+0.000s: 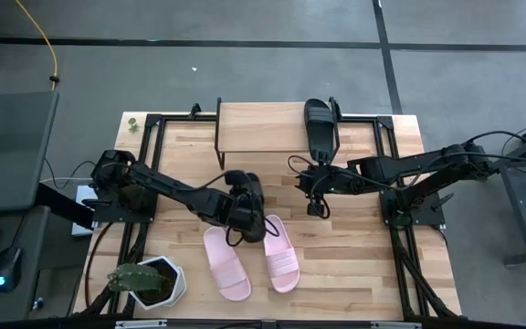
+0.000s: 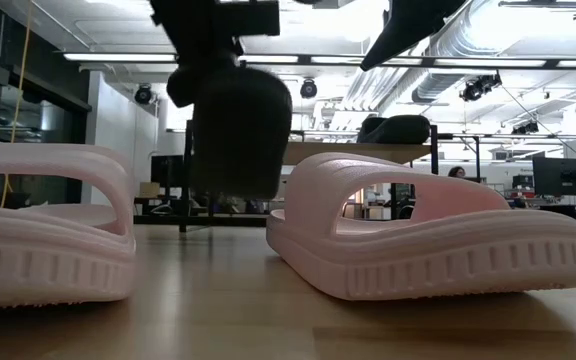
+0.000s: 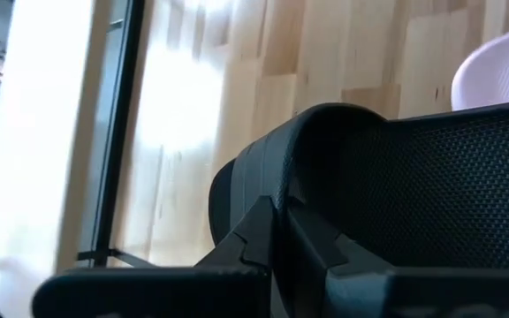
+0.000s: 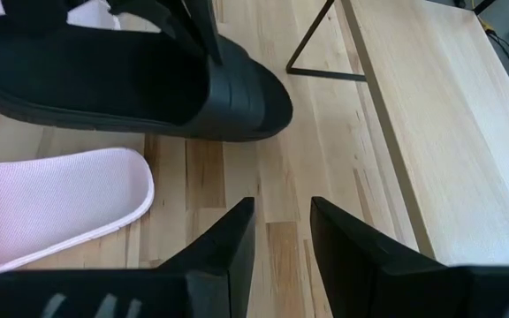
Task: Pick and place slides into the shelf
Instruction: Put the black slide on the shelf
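Slides: two pink [image 1: 226, 263] [image 1: 280, 253], two black [image 1: 320, 125] [image 1: 246, 206].
Shelf [image 1: 263, 128]: one; black slide on it lies lengthwise across its depth.
Left gripper [image 1: 242, 217]: grasps the black slide near the shelf.
Right gripper [image 1: 316, 208]: fingers parted, empty.

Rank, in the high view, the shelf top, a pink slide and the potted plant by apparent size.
1. shelf
2. pink slide and potted plant: look about alike, so unranked.

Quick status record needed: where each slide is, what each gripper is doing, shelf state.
left gripper: shut on a black slide, lifted off the table
right gripper: open, empty, hovering between shelf and pink pair
second black slide: lying on the shelf, right end
pink slides: side by side on the table, near edge
slides left to place: three
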